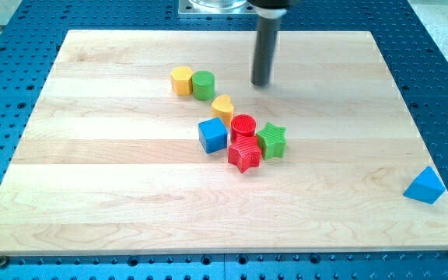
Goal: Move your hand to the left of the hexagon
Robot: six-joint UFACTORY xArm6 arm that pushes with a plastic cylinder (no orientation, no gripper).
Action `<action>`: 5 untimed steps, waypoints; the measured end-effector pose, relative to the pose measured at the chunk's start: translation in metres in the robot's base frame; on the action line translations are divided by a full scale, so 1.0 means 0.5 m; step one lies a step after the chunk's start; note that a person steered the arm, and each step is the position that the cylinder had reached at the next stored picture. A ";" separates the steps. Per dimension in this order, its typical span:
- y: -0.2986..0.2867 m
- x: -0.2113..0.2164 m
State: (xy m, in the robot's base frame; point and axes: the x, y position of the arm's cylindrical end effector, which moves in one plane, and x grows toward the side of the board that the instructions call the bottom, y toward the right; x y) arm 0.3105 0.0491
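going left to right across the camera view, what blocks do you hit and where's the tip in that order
yellow hexagon → green cylinder → blue cube → yellow heart → my tip → green star → blue triangle. The two red blocks overlap in x, so I left them out.

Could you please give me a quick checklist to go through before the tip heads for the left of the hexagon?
1. Tip visible: ok, my tip is toward the view's top, right of the green cylinder.
2. Hexagon found: ok, the yellow hexagon touches the cylinder's left side.
3. Spot left of the hexagon free: ok, bare board.
4. Straight path free: not ok, cylinder and hexagon lie between; go round above them.
5. Cluster out of the way: ok, the yellow heart and blocks below sit lower.
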 end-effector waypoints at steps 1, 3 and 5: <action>-0.086 -0.110; -0.286 -0.123; -0.428 -0.068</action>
State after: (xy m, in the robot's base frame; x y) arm 0.2766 -0.1648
